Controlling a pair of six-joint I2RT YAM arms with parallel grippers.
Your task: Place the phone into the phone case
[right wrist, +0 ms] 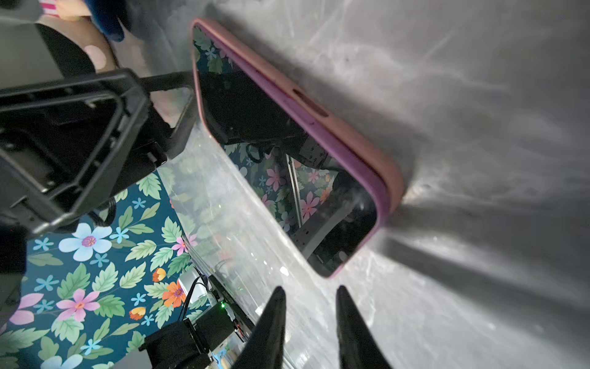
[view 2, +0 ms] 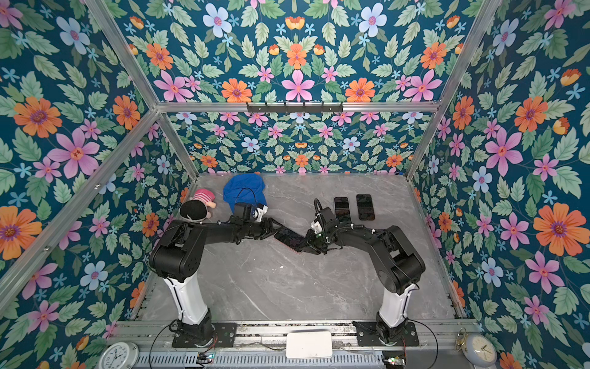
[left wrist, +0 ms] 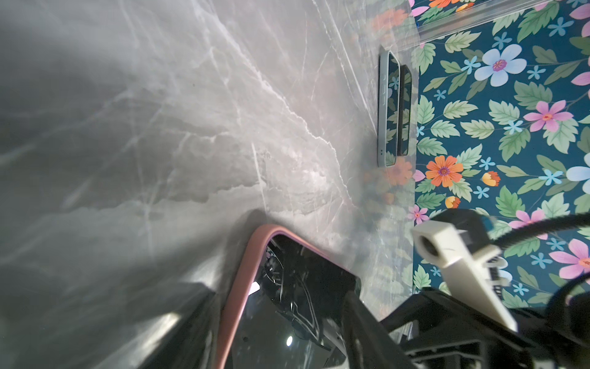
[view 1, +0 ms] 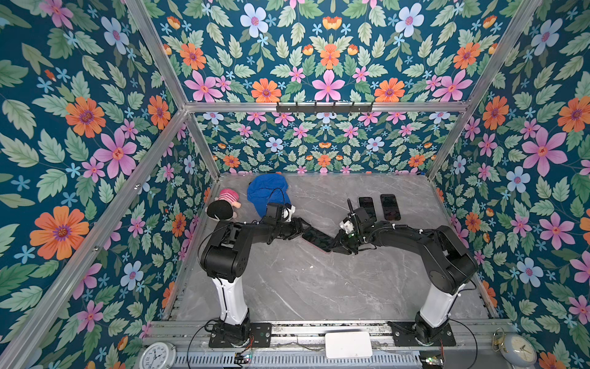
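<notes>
The phone (view 1: 317, 241) looks only partly seated in the pink phone case (right wrist: 335, 127), left pincer (right wrist: 188, 102) spread apart over its end, right pincer (right wrist: 310, 289) parted and empty beside it; only a final press seems left.

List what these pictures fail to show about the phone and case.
- Hold of the left gripper on the pink case: left wrist view, fingers blurred and cut by the edge.
- End of the phone there: right wrist view, those fingers partly cover it.
- Underside of the case: every view, it faces the table.
</notes>
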